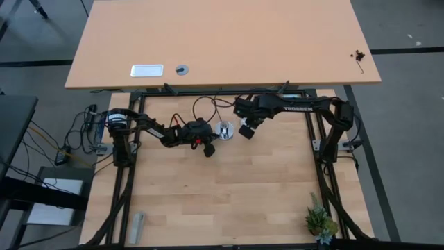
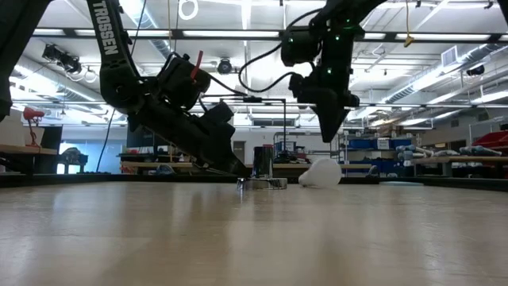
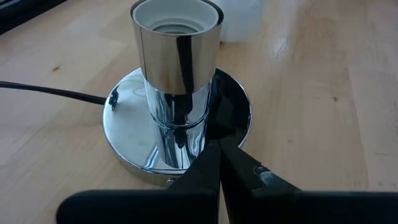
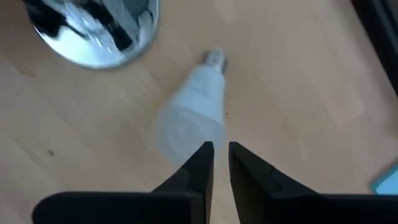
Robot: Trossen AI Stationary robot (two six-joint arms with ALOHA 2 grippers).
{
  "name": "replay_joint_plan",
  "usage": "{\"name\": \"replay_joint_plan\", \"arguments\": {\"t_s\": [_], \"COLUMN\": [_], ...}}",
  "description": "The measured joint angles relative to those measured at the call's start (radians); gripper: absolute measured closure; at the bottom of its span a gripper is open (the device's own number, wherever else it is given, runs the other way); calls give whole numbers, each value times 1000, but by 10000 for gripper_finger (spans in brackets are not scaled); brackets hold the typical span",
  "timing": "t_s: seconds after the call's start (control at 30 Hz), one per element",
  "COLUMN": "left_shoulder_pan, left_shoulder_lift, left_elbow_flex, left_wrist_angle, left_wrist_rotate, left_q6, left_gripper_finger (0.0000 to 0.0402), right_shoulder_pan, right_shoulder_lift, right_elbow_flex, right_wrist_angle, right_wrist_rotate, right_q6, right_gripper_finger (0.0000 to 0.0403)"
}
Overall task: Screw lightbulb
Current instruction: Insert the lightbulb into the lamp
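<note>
1. A chrome lamp socket (image 3: 177,99), upright on a round mirrored base, is seen on a light wooden table (image 1: 229,201), near the table's far edge. It is taken as the landmark here.
2. A thin black cord (image 3: 50,92) is seen running away from the socket's base.
3. The lightbulb (image 4: 189,118), white and frosted, is seen lying on its side on the table just beside the socket, apart from it, with its silver threaded end pointed toward the socket's base.
4. The left gripper (image 3: 219,163) is seen clenched tight, fingertips pressed together, resting against the rim of the socket's base. Nothing is held in it.
5. The right gripper (image 4: 221,149) is seen above the lightbulb's rounded end, on the side away from the socket. Its fingers are drawn nearly together with a thin gap showing, and nothing is grasped between them.
</note>
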Motion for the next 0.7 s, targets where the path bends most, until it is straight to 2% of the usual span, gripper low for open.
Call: {"name": "replay_joint_plan", "arguments": {"t_s": [0.27, 0.43, 0.7], "left_shoulder_pan": [0, 0, 0], "left_shoulder_lift": [0, 0, -1], "left_elbow_flex": [0, 0, 1], "left_wrist_angle": [0, 0, -3], "left_wrist_rotate": [0, -1, -2], "left_q6": [0, 0, 0], "left_gripper_finger": [388, 388, 388], "right_shoulder_pan": [-33, -84, -193], "right_shoulder_lift": [15, 33, 101], "right_elbow_flex": [-1, -20, -47], "right_wrist_angle": [105, 140, 193], "right_wrist_rotate": [-66, -74, -78], "right_q6": [-123, -273, -666], "right_gripper_finger": [320, 272, 182]}}
